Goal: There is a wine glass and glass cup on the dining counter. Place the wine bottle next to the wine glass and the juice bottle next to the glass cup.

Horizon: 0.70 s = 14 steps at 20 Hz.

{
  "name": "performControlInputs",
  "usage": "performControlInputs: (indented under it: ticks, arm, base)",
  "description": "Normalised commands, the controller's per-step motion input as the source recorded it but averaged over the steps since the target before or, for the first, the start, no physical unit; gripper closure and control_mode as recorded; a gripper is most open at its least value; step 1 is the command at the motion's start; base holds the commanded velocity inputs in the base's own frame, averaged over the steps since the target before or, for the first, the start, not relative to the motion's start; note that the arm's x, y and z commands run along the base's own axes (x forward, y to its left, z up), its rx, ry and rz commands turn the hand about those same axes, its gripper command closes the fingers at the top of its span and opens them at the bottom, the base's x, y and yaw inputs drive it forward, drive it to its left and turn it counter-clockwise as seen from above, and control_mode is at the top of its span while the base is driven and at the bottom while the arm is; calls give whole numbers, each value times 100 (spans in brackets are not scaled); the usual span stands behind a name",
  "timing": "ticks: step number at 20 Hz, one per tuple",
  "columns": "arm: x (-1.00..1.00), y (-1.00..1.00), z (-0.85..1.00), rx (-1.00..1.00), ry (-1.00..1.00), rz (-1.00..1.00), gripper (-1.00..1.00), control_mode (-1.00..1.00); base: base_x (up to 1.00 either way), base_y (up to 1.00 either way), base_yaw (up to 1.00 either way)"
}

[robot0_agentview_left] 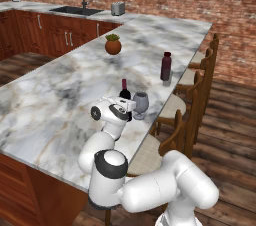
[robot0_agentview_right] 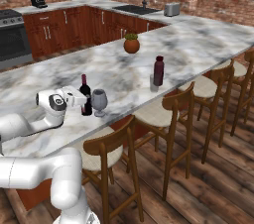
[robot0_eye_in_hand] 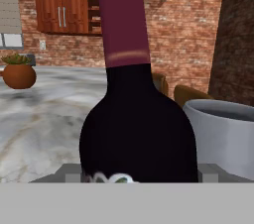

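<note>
The wine bottle (robot0_agentview_left: 124, 91) (robot0_agentview_right: 85, 89) stands upright on the dining counter (robot0_agentview_left: 55, 105), just left of the wine glass (robot0_agentview_left: 140, 103) (robot0_agentview_right: 99, 101). My gripper (robot0_agentview_left: 129, 106) (robot0_agentview_right: 80, 99) is level with the bottle's body and shut on it. In the hand view the wine bottle (robot0_eye_in_hand: 136, 134) sits between both fingertips (robot0_eye_in_hand: 73, 173), which touch its sides, and the wine glass (robot0_eye_in_hand: 223, 134) is close on the right. Farther along the counter's chair side, the juice bottle (robot0_agentview_left: 166, 66) (robot0_agentview_right: 158, 70) stands right beside the glass cup (robot0_agentview_right: 154, 84).
A potted plant (robot0_agentview_left: 113, 45) (robot0_agentview_right: 131, 43) (robot0_eye_in_hand: 19, 74) sits mid-counter beyond the bottles. Wooden chairs (robot0_agentview_right: 171, 114) line the counter's edge close to the glasses. Wall cabinets with a sink (robot0_agentview_left: 75, 11), a toaster (robot0_agentview_left: 118, 8) and a stove (robot0_agentview_right: 12, 34) lie behind.
</note>
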Motion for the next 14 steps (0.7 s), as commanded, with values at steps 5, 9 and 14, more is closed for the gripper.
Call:
performControlInputs:
  ticks: [5, 9, 14]
  arm:
    - [0, 41, -24, 5, -9, -5, 100, -100]
    - [0, 45, -19, 4, -9, -4, 100, -100]
    - [-1, 42, -13, 3, -6, -5, 100, -100]
  base:
    - [0, 0, 0]
    - [0, 0, 0]
    - [0, 0, 0]
